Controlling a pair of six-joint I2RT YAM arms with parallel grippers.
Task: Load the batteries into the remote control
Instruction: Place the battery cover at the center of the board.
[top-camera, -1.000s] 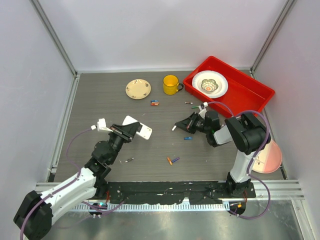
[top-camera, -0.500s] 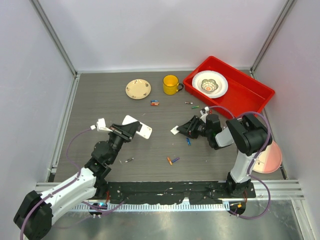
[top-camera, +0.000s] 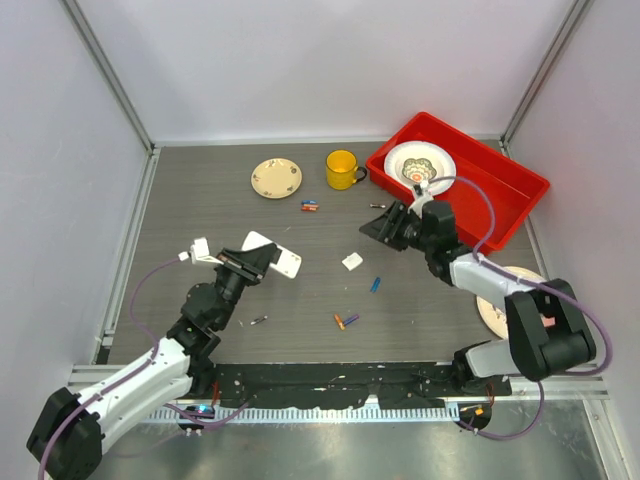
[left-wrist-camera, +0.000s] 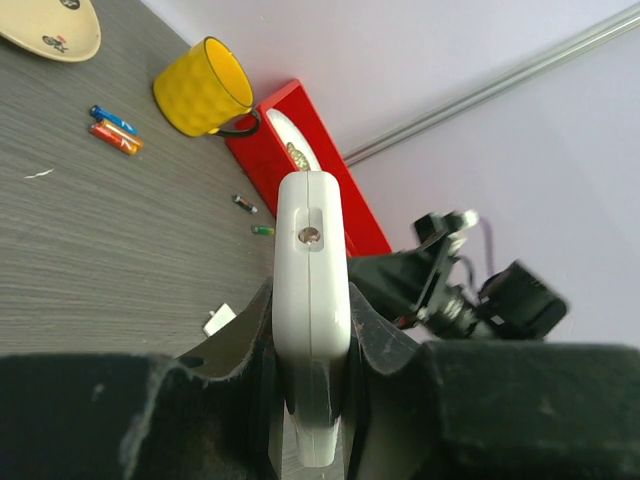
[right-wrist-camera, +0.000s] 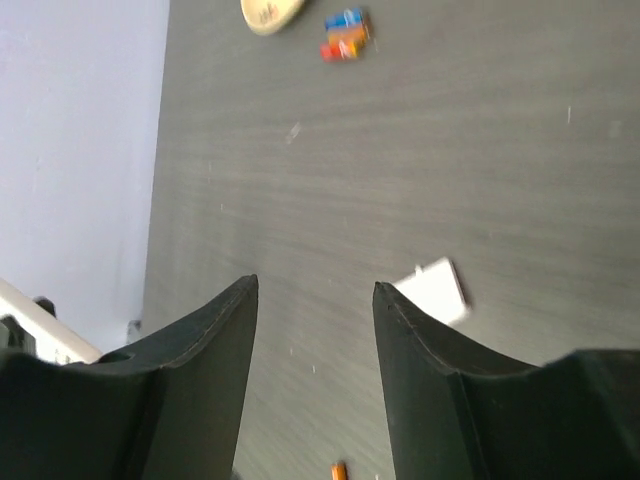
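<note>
The white remote control (top-camera: 277, 256) is held up off the table, with my left gripper (top-camera: 252, 262) shut on it. In the left wrist view the remote control (left-wrist-camera: 311, 250) stands edge-on between the black fingers (left-wrist-camera: 385, 335). Batteries lie scattered: a blue one (top-camera: 375, 284), an orange and purple pair (top-camera: 345, 321), an orange and blue group (top-camera: 310, 206) and a silver one (top-camera: 258, 320). My right gripper (top-camera: 376, 229) hovers open near the red tray, holding nothing. Beneath it, a small white cover piece (right-wrist-camera: 432, 291) lies flat on the table beside its right finger (right-wrist-camera: 420, 350).
A yellow mug (top-camera: 342, 168) and a small patterned plate (top-camera: 276, 177) stand at the back. The red tray (top-camera: 500, 195) at the back right holds a white bowl (top-camera: 419, 165). A pale plate (top-camera: 497, 312) lies near the right arm. Two tiny cells (top-camera: 384, 209) lie by the tray.
My right gripper has opened and let go of the small white cover piece, which now lies on the table. The right arm has drawn back toward the red tray. The left arm has stayed still.
</note>
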